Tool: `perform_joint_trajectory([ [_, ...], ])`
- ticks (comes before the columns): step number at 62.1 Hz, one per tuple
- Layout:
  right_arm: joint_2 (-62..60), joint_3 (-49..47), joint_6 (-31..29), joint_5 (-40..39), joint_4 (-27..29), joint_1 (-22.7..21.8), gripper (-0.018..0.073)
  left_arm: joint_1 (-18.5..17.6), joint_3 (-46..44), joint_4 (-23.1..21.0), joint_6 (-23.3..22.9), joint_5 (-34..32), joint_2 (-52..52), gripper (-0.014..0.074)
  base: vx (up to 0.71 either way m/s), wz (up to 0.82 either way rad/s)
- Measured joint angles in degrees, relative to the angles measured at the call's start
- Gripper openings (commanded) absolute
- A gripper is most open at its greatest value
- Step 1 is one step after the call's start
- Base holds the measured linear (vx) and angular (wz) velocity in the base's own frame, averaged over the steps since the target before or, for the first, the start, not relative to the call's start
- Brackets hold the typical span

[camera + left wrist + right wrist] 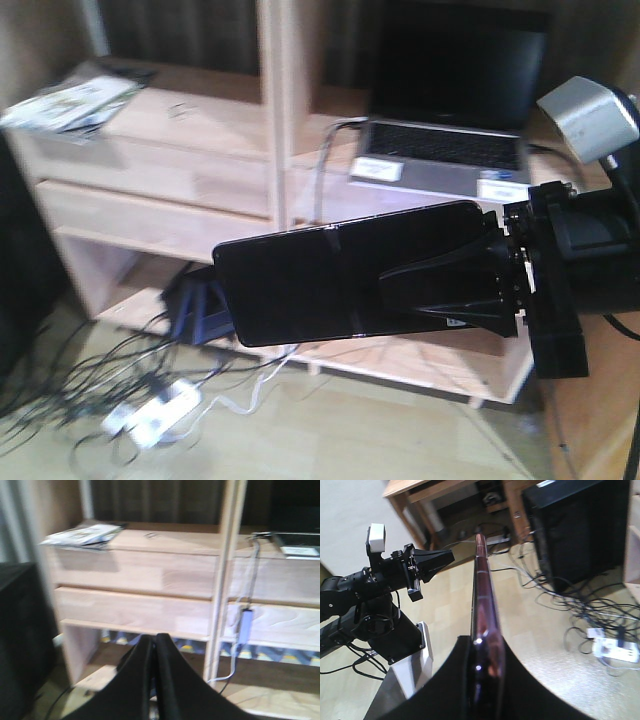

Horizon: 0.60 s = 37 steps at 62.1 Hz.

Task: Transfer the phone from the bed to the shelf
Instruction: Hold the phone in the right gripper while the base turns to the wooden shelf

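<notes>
Before the pale shelf [200,190], with a laptop [445,150] on its right board and magazines [70,100] on its left, the right gripper [400,290] pinches the phone [310,285] in mid-air, and the left gripper [153,641] has its jaws pressed together.

Front view: shows moderate, diffuse indoor light, lacks hard shadows; soft throughout, with smeared papers [65,100] at the upper left of the shelf [180,190]. Faint sheen only on the phone [320,285] face; laptop [450,60] screen crushed to flat black. Left wrist view: carries the heaviest motion blur, plank edges doubled, dark recesses at top and left without detail, left gripper [153,640] out of focus at close range. Right wrist view: reads brightest, pale floor [530,630] near overexposure, pinkish glare streaks along the phone edge, near end blurred, cables [580,605] soft.
</notes>
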Motion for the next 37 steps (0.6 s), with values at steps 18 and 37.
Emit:
perform_joint_trajectory([
  [18, 0.00, 0.00, 0.00, 0.00, 0.00, 0.00, -0.0004, 0.00, 0.00, 0.00, 0.00, 0.00, 0.00, 0.0001, 0.21, -0.41],
  [37, 0.00, 0.00, 0.00, 0.00, 0.00, 0.00, -0.0004, 0.00, 0.00, 0.00, 0.00, 0.00, 0.00, 0.0001, 0.17, -0.29],
])
